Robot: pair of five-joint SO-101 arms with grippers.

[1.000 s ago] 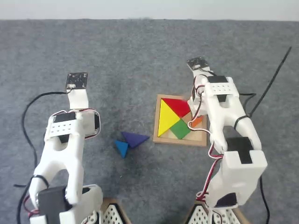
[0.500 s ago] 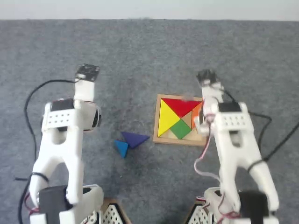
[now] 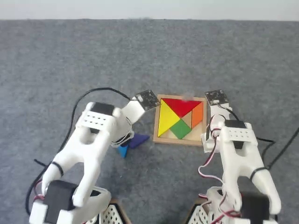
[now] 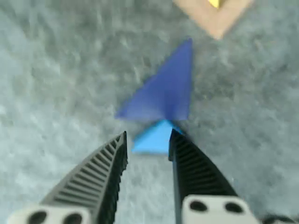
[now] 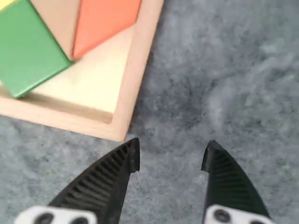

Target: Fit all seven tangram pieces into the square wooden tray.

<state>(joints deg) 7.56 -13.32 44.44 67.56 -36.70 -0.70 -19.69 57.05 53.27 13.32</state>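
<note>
The square wooden tray (image 3: 156, 122) holds a red triangle (image 3: 180, 106), a yellow triangle (image 3: 165, 119), a green square (image 3: 180, 129) and an orange piece (image 3: 197, 114). Just left of the tray, a purple triangle (image 3: 139, 139) and a smaller blue triangle (image 3: 122, 150) lie on the carpet, touching. My left gripper (image 4: 148, 138) is open and low over the blue triangle (image 4: 154, 138), with the purple triangle (image 4: 163, 91) just beyond its fingertips. My right gripper (image 5: 172, 150) is open over bare carpet beside the tray's corner (image 5: 135, 79), near the orange piece (image 5: 105, 21) and green square (image 5: 28, 46).
Grey carpet covers the whole table. The left arm (image 3: 96, 135) leans in over the loose pieces, and the right arm (image 3: 236, 140) stands at the tray's right side. Bare wood (image 5: 79, 86) shows in the tray's near right part.
The left arm swung from the far left to the two loose triangles. The right arm drew back off the tray to its right near corner, and the orange piece now lies uncovered in the tray.
</note>
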